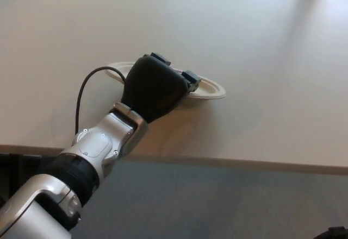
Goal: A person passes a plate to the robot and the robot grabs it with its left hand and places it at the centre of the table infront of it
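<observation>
Cream plate (209,89) — clasped by left hand (155,87) — above table (261,43).

Head view, down onto table (261,43)

Open tabletop (261,43) right and beyond | left hand (155,87) with plate (209,89) blocking left-centre | cable (87,87) looping beside forearm
</observation>
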Tool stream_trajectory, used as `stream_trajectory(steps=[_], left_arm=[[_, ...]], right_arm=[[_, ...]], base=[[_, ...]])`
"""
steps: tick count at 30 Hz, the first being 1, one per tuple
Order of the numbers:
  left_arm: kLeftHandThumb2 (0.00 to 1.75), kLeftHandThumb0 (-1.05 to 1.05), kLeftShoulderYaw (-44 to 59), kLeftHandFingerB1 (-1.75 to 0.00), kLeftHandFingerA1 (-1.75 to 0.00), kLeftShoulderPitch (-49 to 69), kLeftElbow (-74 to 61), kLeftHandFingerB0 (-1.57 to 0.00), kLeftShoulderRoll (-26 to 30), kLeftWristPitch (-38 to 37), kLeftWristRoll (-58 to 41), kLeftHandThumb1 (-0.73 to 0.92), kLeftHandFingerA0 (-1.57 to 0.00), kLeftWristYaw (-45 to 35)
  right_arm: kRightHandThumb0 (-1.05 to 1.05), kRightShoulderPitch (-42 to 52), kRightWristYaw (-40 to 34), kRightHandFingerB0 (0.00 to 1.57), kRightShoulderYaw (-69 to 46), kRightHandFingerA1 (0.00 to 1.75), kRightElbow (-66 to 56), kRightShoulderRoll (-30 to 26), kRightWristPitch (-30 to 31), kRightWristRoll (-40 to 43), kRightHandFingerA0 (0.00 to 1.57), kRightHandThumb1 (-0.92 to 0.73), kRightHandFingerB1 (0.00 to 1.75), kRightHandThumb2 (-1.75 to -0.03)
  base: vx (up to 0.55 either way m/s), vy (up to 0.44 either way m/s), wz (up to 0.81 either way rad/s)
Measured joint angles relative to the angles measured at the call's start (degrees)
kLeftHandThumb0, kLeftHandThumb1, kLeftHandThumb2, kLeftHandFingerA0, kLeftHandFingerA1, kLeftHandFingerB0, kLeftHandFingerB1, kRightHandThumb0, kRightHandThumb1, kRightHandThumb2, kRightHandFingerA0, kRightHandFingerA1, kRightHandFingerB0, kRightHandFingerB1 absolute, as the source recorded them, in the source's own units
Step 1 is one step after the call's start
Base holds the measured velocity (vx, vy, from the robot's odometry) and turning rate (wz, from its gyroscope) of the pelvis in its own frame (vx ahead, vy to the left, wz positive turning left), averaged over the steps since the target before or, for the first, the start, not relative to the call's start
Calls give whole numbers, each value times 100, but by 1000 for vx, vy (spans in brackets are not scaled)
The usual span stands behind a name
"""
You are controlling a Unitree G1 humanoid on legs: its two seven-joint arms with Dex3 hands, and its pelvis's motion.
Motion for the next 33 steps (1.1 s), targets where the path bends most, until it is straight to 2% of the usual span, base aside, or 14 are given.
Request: stream_trajectory(steps=[2, 3, 8, 9, 11, 12, 14, 19, 21, 23, 24, 27, 28, 33], left_arm=[[57, -31, -39, -45, -118, -110, 112, -81, -47, 28, -10, 54, -99, -33], [57, -27, -71, -44, -101, -172, 181, -75, -64, 57, -10, 56, -99, -64], [59, -35, -149, -42, -105, -447, 492, -67, -121, 245, -46, 61, -98, -236], [59, -31, -147, -40, -95, -468, 524, -63, -131, 275, -59, 64, -94, -260], [62, -35, -90, -36, -61, -507, 610, -51, -169, 334, -121, 74, -79, -321], [62, -58, -12, -28, -34, -518, 633, -23, -199, 358, -186, 72, -31, -404], [62, -77, 147, -23, -23, -531, 644, -5, -263, 401, -328, 63, -2, -608], [96, -99, 509, 0, 0, -533, 600, 0, -358, 436, -578, 60, 0, -1071], [92, -92, 687, 0, -4, -534, 567, 0, -389, 444, -709, 54, 0, -1277], [91, -89, 833, -2, -5, -534, 536, 0, -411, 457, -814, 50, 0, -1451], [91, -90, 928, 0, -3, -534, 518, 0, -426, 464, -890, 50, 0, -1557], [90, -87, 1186, 0, -1, -538, 481, 0, -480, 485, -1092, 47, 0, -1867], [89, -86, 1242, 0, 0, -539, 475, 0, -491, 487, -1142, 47, 0, -1943], [88, -85, 1573, 0, 0, -552, 446, 0, -520, 530, -1432, 46, 0, -2440]], right_arm=[[-76, -8, 4, 51, 10, 63, -17, 0, 7, -2, 55, -84, 53, -65], [-79, -15, 8, 47, 14, 66, -22, 0, 8, -2, 50, -63, 61, -103], [-79, -37, 40, 47, 27, 66, -27, 0, 16, 1, 50, -63, 60, -102], [-76, -38, 46, 51, 30, 61, -27, 0, 16, 1, 56, -84, 51, -65], [-76, -39, 50, 51, 45, 62, -37, 0, 16, -3, 56, -84, 51, -65], [-77, -39, 50, 51, 55, 61, -47, 0, 16, -8, 56, -84, 51, -65], [-77, -40, 50, 50, 68, 61, -67, 1, 16, -12, 56, -84, 52, -65], [-76, -40, 50, 47, 75, 61, -74, 5, 15, -11, 56, -84, 51, -65], [-76, -40, 50, 45, 80, 66, -76, 5, 15, -12, 51, -64, 60, -103], [-75, -40, 50, 46, 86, 60, -76, 5, 15, -12, 54, -85, 50, -65], [-76, -41, 50, 40, 93, 64, -77, 5, 16, -14, 47, -64, 58, -103], [-76, -42, 51, 43, 108, 65, -77, 6, 16, -15, 50, -64, 59, -102], [-76, -42, 51, 47, 111, 60, -77, 6, 16, -16, 55, -85, 50, -66], [-75, -43, 52, 48, 128, 60, -77, 6, 16, -16, 58, -84, 50, -66]], base=[[0, 0, 0], [0, 0, 0], [0, 0, 0], [0, 0, 0], [0, 0, 0], [0, 0, 0], [0, 0, 0], [0, 0, 0], [0, 0, 0], [0, 0, 0], [0, 0, 0], [0, 0, 0], [0, 0, 0], [0, 0, 0]])
